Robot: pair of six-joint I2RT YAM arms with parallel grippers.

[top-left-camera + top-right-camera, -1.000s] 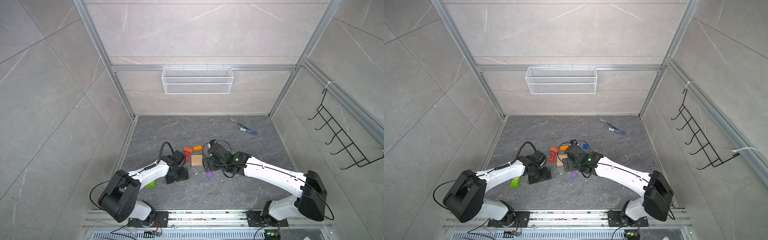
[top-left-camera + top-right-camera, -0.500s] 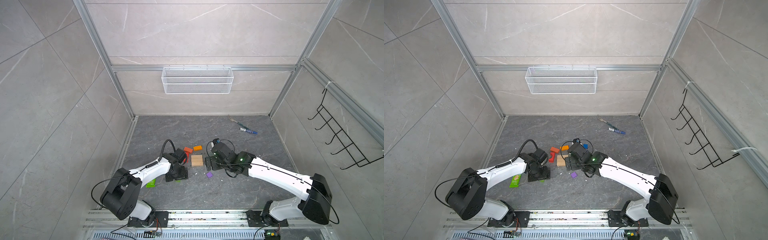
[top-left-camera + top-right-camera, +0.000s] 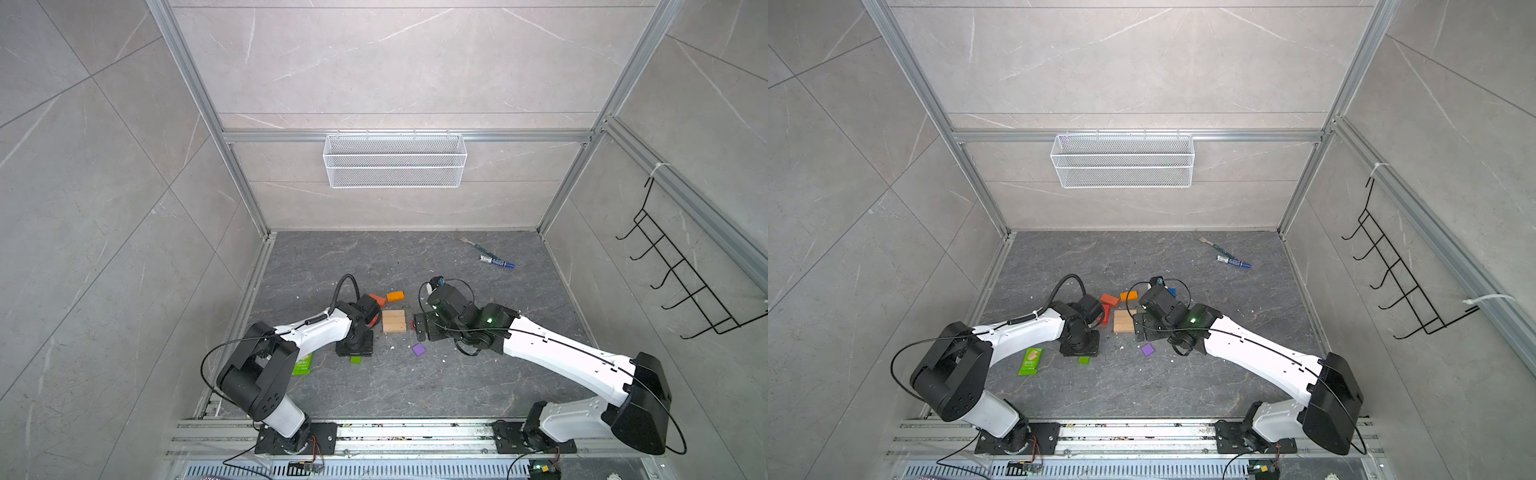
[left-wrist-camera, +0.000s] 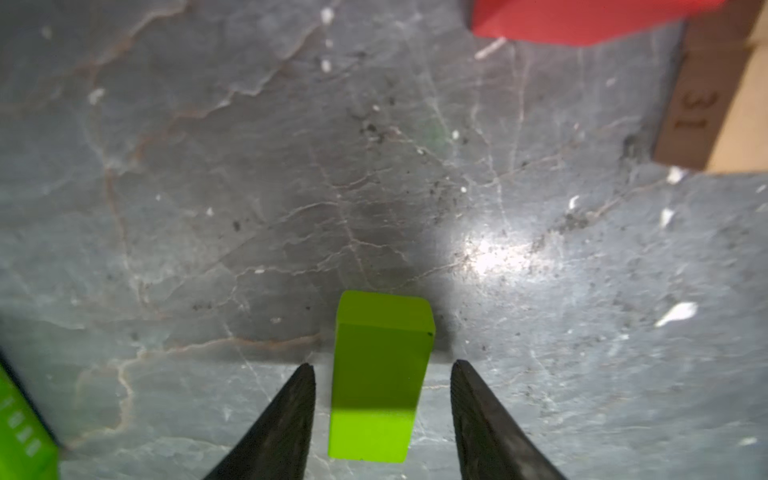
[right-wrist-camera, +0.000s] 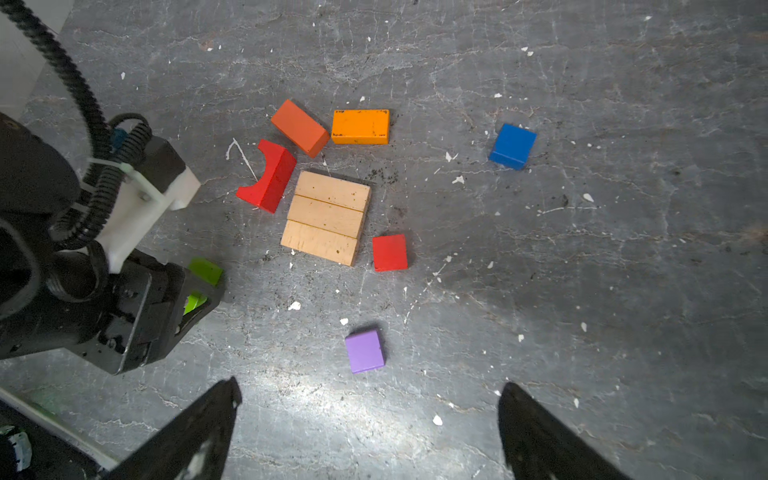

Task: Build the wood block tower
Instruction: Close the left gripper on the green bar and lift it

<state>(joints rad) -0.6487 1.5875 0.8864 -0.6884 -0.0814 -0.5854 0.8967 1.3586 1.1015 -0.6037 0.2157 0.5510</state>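
Though all ten wood blocks lie single-layer on the grey floor [image 5: 623,291], three tan bars [image 5: 326,217] sit flat, side by side, touching. Also one each: red arch [image 5: 270,183] just beside them, red-orange bar [image 5: 300,126], orange bar [image 5: 360,126], red cube [image 5: 390,252], blue cube [image 5: 512,145], purple cube [image 5: 365,351], green bar [image 4: 382,332]. Left gripper [image 4: 381,363] straddles green bar, jaws partway apart, gap each side, gripping nothing. Right gripper [image 5: 369,385] spread wide, empty, near purple cube. One wire basket [image 3: 395,166] on back wall.

White wire basket [image 3: 395,166] on back wall, black hook rack [image 3: 681,282], fork [image 3: 467,240] beside blue marker [image 3: 496,262], green snack wrapper [image 3: 1031,360]
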